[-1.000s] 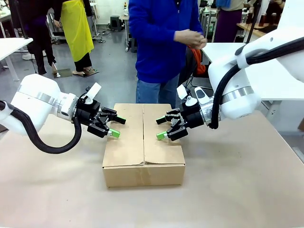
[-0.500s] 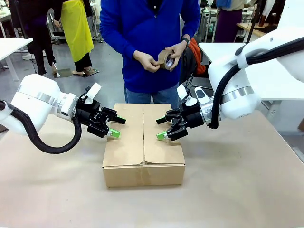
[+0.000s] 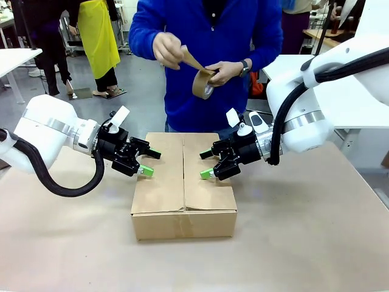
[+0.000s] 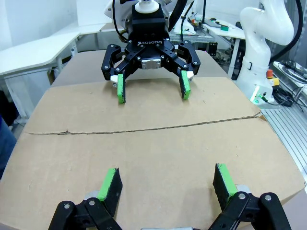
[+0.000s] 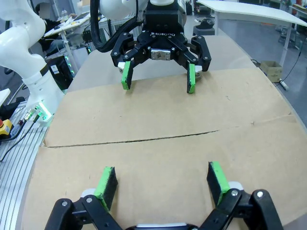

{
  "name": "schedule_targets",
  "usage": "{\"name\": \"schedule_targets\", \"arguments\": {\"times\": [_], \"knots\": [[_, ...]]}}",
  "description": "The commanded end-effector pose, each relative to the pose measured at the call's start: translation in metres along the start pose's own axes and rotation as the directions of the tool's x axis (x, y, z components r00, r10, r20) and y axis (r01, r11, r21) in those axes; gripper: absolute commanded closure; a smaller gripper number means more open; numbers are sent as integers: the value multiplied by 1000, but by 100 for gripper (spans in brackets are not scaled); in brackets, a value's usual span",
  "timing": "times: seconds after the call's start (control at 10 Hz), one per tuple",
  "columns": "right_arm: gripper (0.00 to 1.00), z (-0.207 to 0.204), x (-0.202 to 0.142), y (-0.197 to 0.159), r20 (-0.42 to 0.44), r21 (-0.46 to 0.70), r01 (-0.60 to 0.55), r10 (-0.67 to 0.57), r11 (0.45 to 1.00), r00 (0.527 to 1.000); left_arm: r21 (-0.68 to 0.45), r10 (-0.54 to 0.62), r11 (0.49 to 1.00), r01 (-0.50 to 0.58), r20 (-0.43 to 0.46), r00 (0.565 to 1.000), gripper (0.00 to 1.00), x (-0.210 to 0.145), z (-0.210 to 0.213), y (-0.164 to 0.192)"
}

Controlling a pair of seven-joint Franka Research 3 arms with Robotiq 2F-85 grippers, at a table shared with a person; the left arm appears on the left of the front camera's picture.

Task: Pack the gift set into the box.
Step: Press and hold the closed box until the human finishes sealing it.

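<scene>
Person's hands have peeled a strip off the tape roll since earlier; box sits mid-table, flaps closed, left gripper and right gripper wide open, empty, pressing flaps — next likely needs taping the seam.

A table with a plain beige top is carrying a single item, a brown cardboard box. The box is sitting directly on the surface near the middle, a little toward the far edge, with its top flaps lying closed and meeting along a centre seam. The front edge of the box is facing the near side squarely.
</scene>
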State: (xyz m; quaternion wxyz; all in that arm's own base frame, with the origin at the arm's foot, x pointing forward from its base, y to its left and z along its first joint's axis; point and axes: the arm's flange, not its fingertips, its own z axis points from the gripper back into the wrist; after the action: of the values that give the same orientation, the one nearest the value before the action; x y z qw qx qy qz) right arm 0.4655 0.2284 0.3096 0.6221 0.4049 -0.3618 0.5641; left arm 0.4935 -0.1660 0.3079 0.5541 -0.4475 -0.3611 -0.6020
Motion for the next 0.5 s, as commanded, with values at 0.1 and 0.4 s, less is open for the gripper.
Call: {"name": "schedule_targets", "arguments": {"times": [0.1,0.4], "knots": [[0,-3,-3,2,2,-8,-10,10,1000,1000,5,0,1000,0,1,1000,0,-3,-2,-2],[0,-3,-3,2,2,-8,-10,10,1000,1000,5,0,1000,0,1,1000,0,-3,-2,-2]]}}
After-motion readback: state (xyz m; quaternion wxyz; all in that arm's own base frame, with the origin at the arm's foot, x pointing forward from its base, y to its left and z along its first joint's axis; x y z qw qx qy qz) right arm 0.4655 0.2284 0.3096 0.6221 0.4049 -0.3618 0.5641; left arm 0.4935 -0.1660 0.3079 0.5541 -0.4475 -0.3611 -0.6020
